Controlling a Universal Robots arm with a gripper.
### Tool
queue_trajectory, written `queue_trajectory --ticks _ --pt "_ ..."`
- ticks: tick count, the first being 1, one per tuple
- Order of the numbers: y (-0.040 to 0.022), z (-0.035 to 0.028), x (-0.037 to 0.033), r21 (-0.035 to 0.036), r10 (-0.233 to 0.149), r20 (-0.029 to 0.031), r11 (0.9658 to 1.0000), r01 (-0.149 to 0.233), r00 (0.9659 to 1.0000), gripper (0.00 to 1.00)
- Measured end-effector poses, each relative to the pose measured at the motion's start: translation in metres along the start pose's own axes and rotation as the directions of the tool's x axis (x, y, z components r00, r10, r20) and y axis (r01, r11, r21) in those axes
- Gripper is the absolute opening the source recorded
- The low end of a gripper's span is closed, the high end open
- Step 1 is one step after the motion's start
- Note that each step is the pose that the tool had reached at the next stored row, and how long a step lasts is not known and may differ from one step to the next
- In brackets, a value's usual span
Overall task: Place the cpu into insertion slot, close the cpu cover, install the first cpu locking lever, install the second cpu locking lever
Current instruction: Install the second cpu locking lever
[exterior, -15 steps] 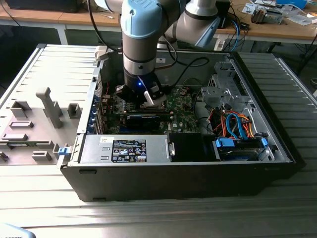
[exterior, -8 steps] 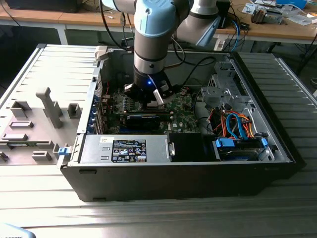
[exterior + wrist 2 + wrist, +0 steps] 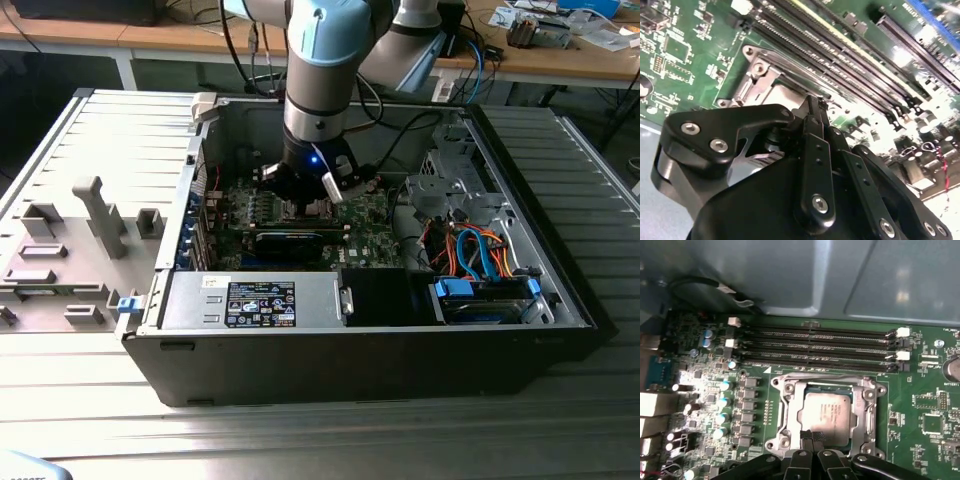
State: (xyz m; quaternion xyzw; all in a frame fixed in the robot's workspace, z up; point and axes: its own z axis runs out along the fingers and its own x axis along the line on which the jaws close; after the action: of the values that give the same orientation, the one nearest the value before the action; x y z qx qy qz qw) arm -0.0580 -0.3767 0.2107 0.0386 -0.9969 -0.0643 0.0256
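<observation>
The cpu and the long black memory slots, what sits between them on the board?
In the first wrist view, the silver cpu cover frame's edge and a strip of green circuit board lie between the cpu and the memory slots.

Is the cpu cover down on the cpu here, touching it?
Touching. In the first wrist view the cpu cover lies flat around the cpu, its frame overlapping the chip's edges with no gap showing.

My wrist's blue lamp (image 3: 316, 158) glows above a dim, shadowed case interior (image 3: 300, 225), glare washes out the board's edge (image 3: 935, 105) at three o'clock in the second wrist view, and my near linkage (image 3: 810, 200) is soft, while the first wrist view has glare at its left side.
</observation>
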Motion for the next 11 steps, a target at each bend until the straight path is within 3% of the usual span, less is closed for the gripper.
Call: queue_trajectory --ticks 1,3,4,6,11 --pt "0.0015 0.0000 -0.0005 0.0068 0.000 -0.0005 1.0000 0.000 1.0000 0.11" --pt "0.0054 -0.0003 -0.0018 0.0299 0.002 -0.0022 0.9996 -0.002 1.0000 0.11" --pt "0.0065 -0.0008 -0.0024 0.0363 0.002 -0.0027 0.9993 -0.002 1.0000 0.11" --pt "0.0072 -0.0013 -0.0032 0.0427 0.002 -0.0033 0.9991 -0.002 1.0000 0.11" --pt "0.0147 -0.0038 -0.0075 0.0736 0.005 -0.0070 0.9973 -0.004 1.0000 0.11"
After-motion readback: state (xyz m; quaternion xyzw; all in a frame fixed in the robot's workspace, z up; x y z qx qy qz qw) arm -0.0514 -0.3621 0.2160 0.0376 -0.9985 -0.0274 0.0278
